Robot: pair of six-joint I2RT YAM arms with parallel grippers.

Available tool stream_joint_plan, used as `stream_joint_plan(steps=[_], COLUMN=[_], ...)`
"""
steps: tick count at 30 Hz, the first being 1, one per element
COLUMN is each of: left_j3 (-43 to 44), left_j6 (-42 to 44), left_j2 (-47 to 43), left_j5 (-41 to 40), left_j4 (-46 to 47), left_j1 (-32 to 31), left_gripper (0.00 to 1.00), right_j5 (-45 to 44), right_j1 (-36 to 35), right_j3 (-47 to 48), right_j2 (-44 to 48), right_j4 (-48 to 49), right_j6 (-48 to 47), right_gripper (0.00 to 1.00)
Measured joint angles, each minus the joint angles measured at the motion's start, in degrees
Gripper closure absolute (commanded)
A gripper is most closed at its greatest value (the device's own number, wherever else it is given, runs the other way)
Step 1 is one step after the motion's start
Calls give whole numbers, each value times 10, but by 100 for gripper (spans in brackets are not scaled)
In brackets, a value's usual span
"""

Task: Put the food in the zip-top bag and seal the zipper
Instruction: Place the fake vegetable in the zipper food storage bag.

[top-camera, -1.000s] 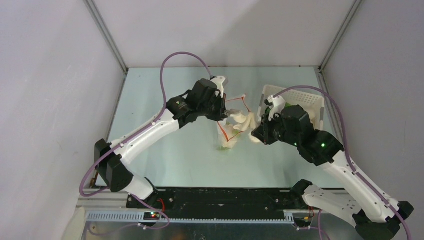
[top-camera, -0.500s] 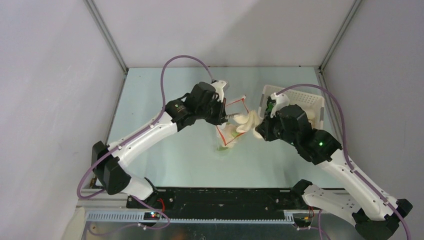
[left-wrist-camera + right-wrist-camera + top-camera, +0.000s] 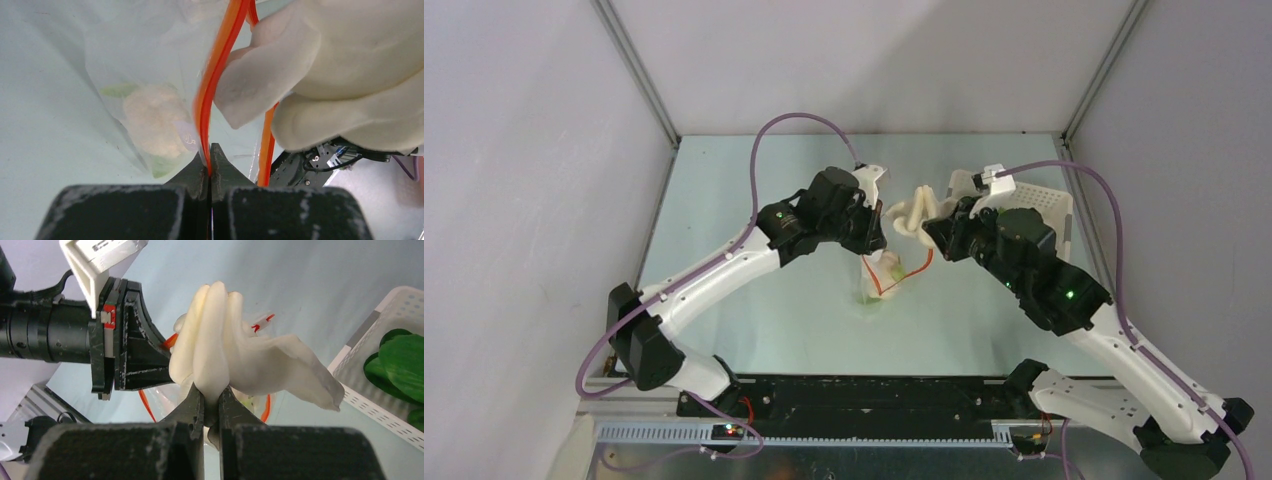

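Note:
The clear zip-top bag (image 3: 880,283) hangs from my left gripper (image 3: 881,232), which is shut on the orange-red zipper (image 3: 212,75) at the bag's mouth. Inside the bag lies a cream-white piece of food (image 3: 150,120) with green leaf next to it. My right gripper (image 3: 927,226) is shut on a cream-white bulbous food piece (image 3: 908,213), held in the air beside and above the bag's mouth. In the right wrist view that piece (image 3: 225,350) rises from between the fingers, close to the left gripper (image 3: 150,347). The zipper loop (image 3: 144,405) shows below it.
A white perforated basket (image 3: 1049,203) stands at the back right, behind the right arm. It holds bright green leafy pieces (image 3: 400,360). The enclosure's walls close in the table on three sides.
My right gripper has carried the cream-white piece up and towards the far side. The bag's mouth loop has dropped and swung to the near right. The left gripper shifted slightly towards the near side.

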State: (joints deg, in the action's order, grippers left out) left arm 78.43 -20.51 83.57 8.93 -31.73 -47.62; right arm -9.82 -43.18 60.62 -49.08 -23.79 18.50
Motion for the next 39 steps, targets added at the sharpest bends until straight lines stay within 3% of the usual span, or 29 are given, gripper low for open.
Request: stream_joint_plan(steps=[7,17,29,39], left_j3=[0,0,0,0], left_j6=[-3,-5,-10,-11], left_j2=[-1,-6,-8,-14], left_j5=[-17,-27,-22,-21], left_j4=[-5,-6,-7,-4], left_j1=[-1,-1,-4,-6], left_gripper=[100,100,100,100], right_j5=[-45,-86,-28,-23], right_j1=[-41,-45,-122,-122], right_j3=[0,0,15,28], right_j2=[3,35,-151,-177], right_j4=[-44,-111,-100,-77], right_j6=[-27,-36,-81,-54], right_gripper=[100,100,100,98])
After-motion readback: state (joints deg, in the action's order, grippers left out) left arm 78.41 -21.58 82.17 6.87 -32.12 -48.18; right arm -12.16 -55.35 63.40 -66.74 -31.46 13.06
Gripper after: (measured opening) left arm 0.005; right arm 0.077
